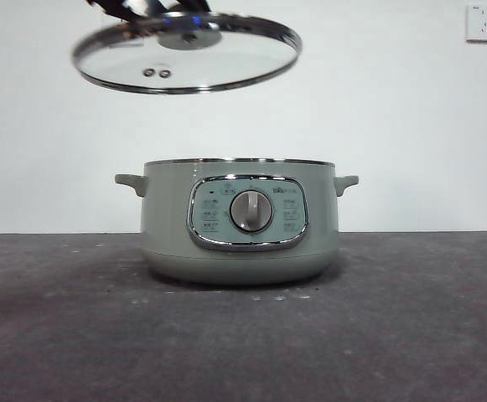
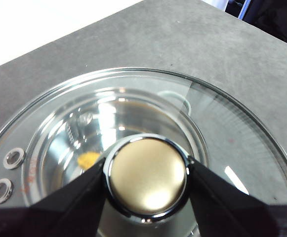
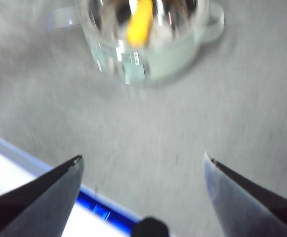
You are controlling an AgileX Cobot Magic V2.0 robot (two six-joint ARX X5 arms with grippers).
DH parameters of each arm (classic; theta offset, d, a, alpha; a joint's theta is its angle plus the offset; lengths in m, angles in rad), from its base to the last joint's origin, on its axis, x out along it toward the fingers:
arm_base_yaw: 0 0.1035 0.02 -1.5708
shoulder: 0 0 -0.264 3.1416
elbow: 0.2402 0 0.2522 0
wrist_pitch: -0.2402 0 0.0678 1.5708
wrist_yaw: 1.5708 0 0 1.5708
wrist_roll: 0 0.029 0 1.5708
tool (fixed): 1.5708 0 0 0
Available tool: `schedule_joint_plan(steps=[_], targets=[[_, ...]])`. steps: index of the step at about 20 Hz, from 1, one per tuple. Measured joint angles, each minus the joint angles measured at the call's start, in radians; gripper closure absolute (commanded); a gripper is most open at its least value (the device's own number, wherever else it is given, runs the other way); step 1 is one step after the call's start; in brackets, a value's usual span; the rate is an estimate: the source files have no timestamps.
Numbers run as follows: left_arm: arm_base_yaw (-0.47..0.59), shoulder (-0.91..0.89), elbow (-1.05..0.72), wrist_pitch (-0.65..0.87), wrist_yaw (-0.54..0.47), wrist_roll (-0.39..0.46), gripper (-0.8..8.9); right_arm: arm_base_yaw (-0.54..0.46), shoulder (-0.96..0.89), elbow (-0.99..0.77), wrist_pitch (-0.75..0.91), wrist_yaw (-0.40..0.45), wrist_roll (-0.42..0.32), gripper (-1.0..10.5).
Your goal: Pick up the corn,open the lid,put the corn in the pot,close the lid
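- While the lid (image 1: 186, 53) is hanging in the air above the pot (image 1: 240, 221), a bit off toward the side of the pot's left-hand handle as I'm seeing it from the front, the pot itself is sitting open on the dark grey table (image 1: 411, 335)
- left gripper (image 2: 146, 177) is doing the holding: its two black jaws are pinching the lid's round knob (image 2: 147, 177) from either side, and the knob is looking kind of golden and shiny in the left wrist view
- from the front I'm only catching the dark tip of that arm at the top edge, right over the lid's centre
- lid is tilting slightly, steel rim (image 1: 270, 74) catching the light, and two little metal vent holes (image 1: 157, 73) are showing through the glass
- looking down through the glass from the left wrist, the pot's shiny steel inside is showing, and a bit of orange-yellow is peeking out beside the knob, so the corn (image 2: 88, 159) is lying in the pot already
- right wrist view is blurry but it's agreeing: the corn (image 3: 140, 20) is showing as a yellow streak inside the pot (image 3: 173, 54)
- right gripper (image 3: 143, 163) is hanging well apart from the pot over bare table, jaws spread wide and gripping nothing
- pot's chrome-framed panel and silver dial (image 1: 251, 210) are facing me square on
- white wall socket (image 1: 484, 23) is sitting up in the corner of the wall behind
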Motion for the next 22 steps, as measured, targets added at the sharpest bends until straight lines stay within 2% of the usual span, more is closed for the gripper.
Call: schedule_joint_plan(steps=[5,11,22], targets=[[-0.015,0.145,0.083,0.068,-0.002,0.0,8.21,0.0,-0.248,-0.256,0.0,0.0,0.112,5.4],[-0.03,0.261,0.083,0.138,-0.045,0.0,8.22,0.0,-0.412,-0.349,0.0,0.0,0.199,5.4],[-0.045,0.354,0.083,0.207,-0.077,0.0,8.21,0.0,-0.429,-0.349,0.0,0.018,0.217,5.4]])
